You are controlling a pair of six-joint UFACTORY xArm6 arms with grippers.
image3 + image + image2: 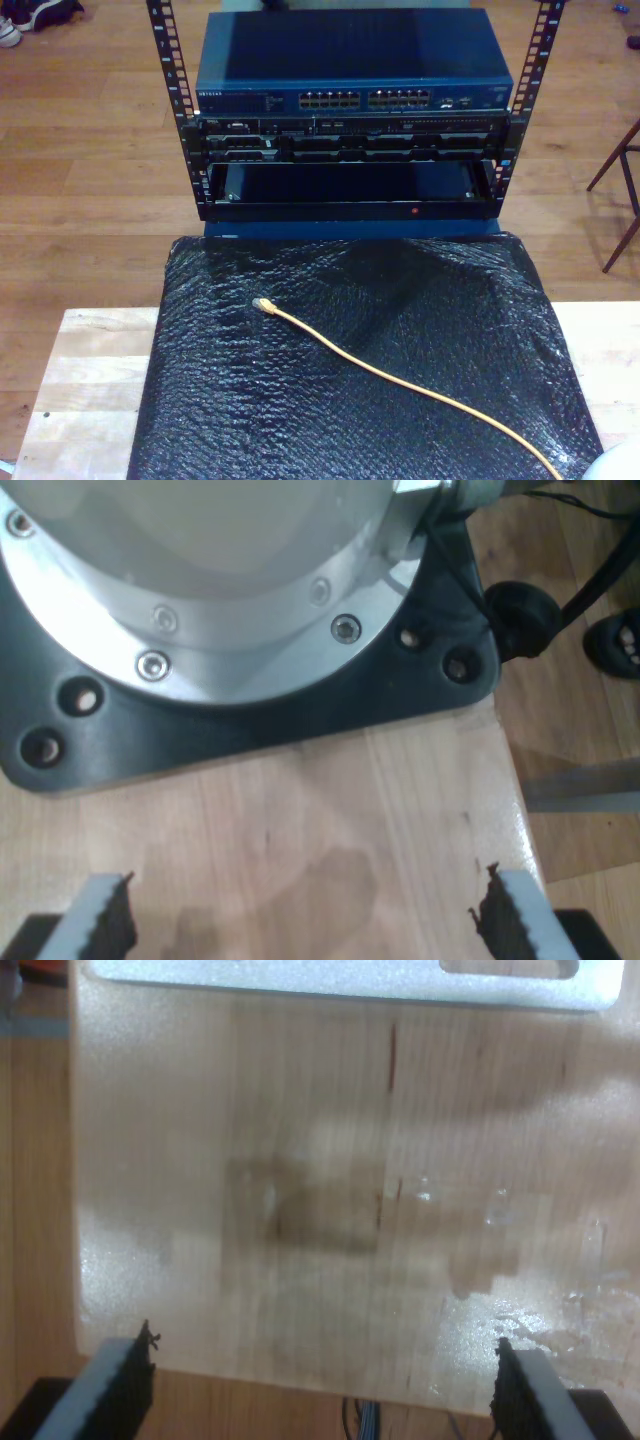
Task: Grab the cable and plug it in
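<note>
The orange-yellow cable (400, 385) lies loose across a black bubble-wrap mat (420, 300), running from the exterior view's lower right up to its small yellowish plug (263, 306) left of centre. Behind the mat stands a rack with a blue network switch (350, 55) and its rows of ports (365, 100). My first gripper (305, 905) is open over bare wooden tabletop (330, 820), nothing between its fingers (105, 920). My second gripper (322, 1380) is also open over pale wood (300, 1210), holding nothing.
A silver arm base on a black mounting plate (250, 715) sits just ahead of my first gripper, with black cables (520, 620) beside it. A grey metal plate (350, 985) lies ahead of my second gripper. A chair leg (625, 190) stands at the exterior view's right.
</note>
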